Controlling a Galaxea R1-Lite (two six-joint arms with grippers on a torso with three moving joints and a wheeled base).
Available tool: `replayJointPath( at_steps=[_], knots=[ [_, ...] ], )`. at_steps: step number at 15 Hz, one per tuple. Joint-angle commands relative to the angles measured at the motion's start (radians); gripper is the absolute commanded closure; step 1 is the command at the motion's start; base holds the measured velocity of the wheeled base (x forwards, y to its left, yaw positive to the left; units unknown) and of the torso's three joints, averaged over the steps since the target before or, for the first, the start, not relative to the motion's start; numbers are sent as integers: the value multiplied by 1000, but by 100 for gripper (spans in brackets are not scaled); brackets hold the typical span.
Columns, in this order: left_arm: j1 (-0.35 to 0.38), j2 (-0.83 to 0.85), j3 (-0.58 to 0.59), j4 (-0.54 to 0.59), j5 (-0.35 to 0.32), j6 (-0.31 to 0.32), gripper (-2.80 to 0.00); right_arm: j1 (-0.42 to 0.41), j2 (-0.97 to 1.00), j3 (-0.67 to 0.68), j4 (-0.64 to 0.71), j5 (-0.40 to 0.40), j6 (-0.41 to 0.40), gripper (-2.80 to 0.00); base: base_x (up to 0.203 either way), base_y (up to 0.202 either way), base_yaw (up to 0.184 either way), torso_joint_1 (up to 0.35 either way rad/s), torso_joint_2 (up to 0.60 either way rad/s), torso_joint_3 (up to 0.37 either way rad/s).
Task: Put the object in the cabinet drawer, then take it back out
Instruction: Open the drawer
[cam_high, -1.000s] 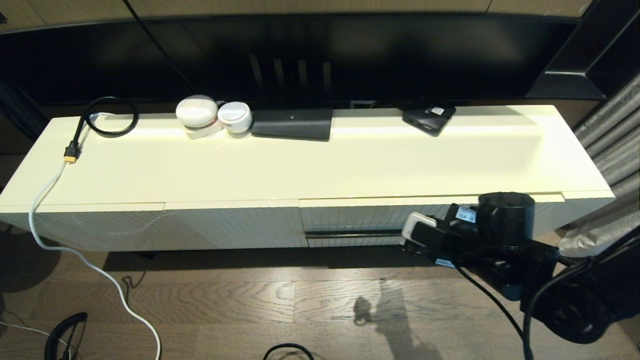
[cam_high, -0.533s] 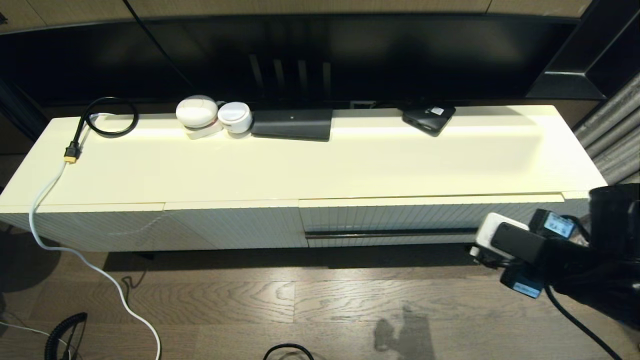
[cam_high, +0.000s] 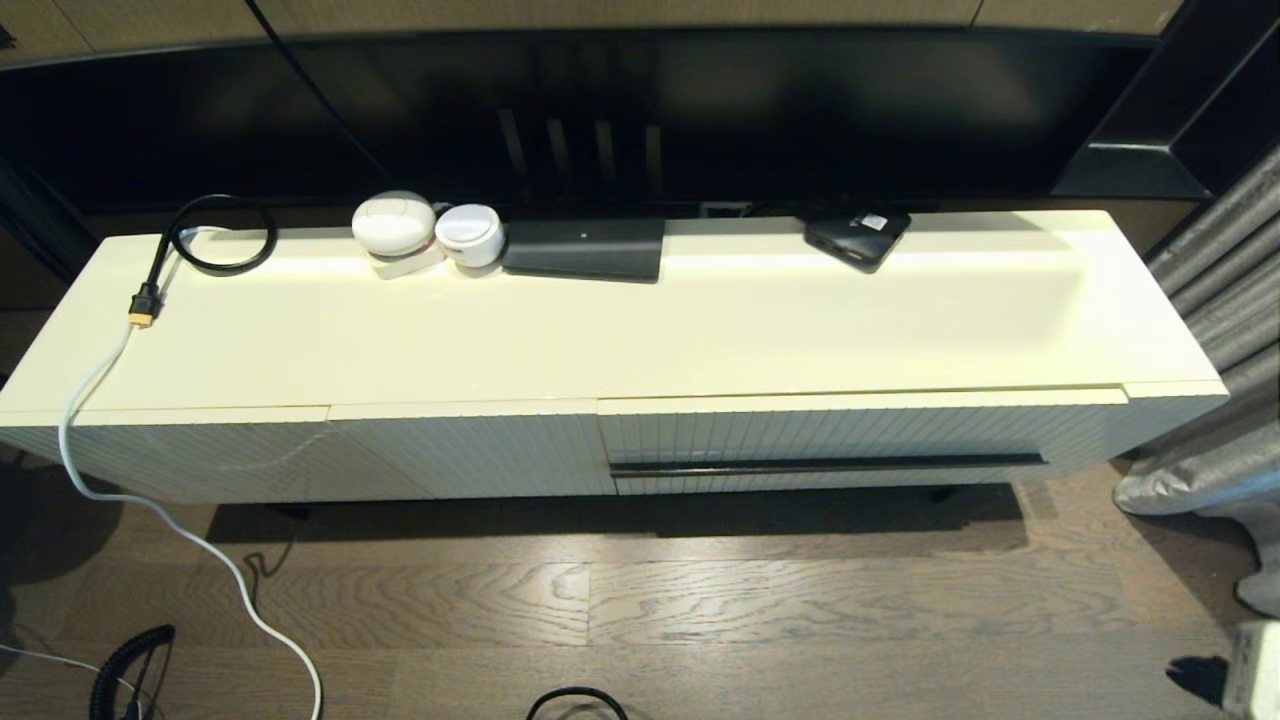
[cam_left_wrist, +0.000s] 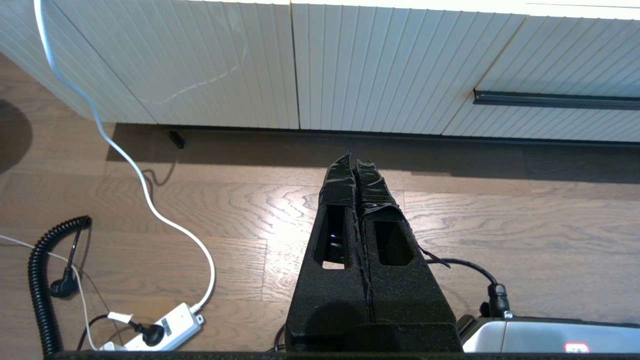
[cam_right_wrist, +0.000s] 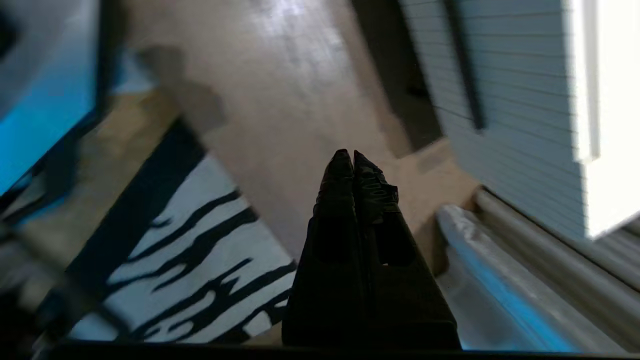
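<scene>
The cabinet drawer (cam_high: 820, 435) is closed on the right half of the cream cabinet, its ribbed front flush and its black bar handle (cam_high: 830, 465) free. It also shows in the left wrist view as the drawer (cam_left_wrist: 575, 75). My right gripper (cam_right_wrist: 348, 154) is shut and empty, high over the floor to the right of the cabinet. Only a pale bit and the black fingers of that arm (cam_high: 1255, 668) show in the head view's bottom right corner. My left gripper (cam_left_wrist: 354, 157) is shut and empty, parked over the floor before the cabinet. Which item is the object I cannot tell.
On the cabinet top stand two white round devices (cam_high: 395, 225), a flat black box (cam_high: 585, 248) and a small black device (cam_high: 858, 235). A white cable (cam_high: 100, 480) hangs off the left end to a power strip (cam_left_wrist: 162, 332). Grey curtain (cam_high: 1215, 290) at right; striped rug (cam_right_wrist: 165, 260).
My right arm has swung away from the drawer handle, to the right and up, almost leaving the head view. The drawer stays closed.
</scene>
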Motion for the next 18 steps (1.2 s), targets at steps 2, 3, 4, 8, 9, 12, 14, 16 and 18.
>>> replayJointPath(
  at_steps=[2, 3, 4, 8, 9, 12, 14, 16, 18],
  knots=[
    [1, 0, 0, 0, 1, -1, 0, 5, -69, 29, 102, 189, -70, 0, 0, 0, 0, 0, 0, 0],
    [1, 1, 0, 0, 1, -1, 0, 4, -38, 44, 91, 209, -94, 0, 0, 0, 0, 0, 0, 0],
    [1, 0, 0, 0, 1, -1, 0, 0, 11, 60, 52, 209, -125, 0, 0, 0, 0, 0, 0, 0],
    [0, 0, 0, 0, 1, -1, 0, -3, 273, 105, -314, 187, -176, 0, 0, 0, 0, 0, 0, 0],
    [0, 0, 0, 0, 1, -1, 0, -2, 337, 101, -396, 181, -180, 0, 0, 0, 0, 0, 0, 0],
    [0, 0, 0, 0, 1, -1, 0, 7, 505, 45, -541, 137, -189, 0, 0, 0, 0, 0, 0, 0],
    [0, 0, 0, 0, 1, -1, 0, 9, 613, 21, -629, 126, -202, 0, 0, 0, 0, 0, 0, 0],
    [0, 0, 1, 0, 1, -1, 0, 11, 724, 18, -761, 125, -222, 0, 0, 0, 0, 0, 0, 0],
    [1, 0, 0, 0, 1, -1, 0, 15, 811, 23, -851, 125, -249, 0, 0, 0, 0, 0, 0, 0]
  ],
)
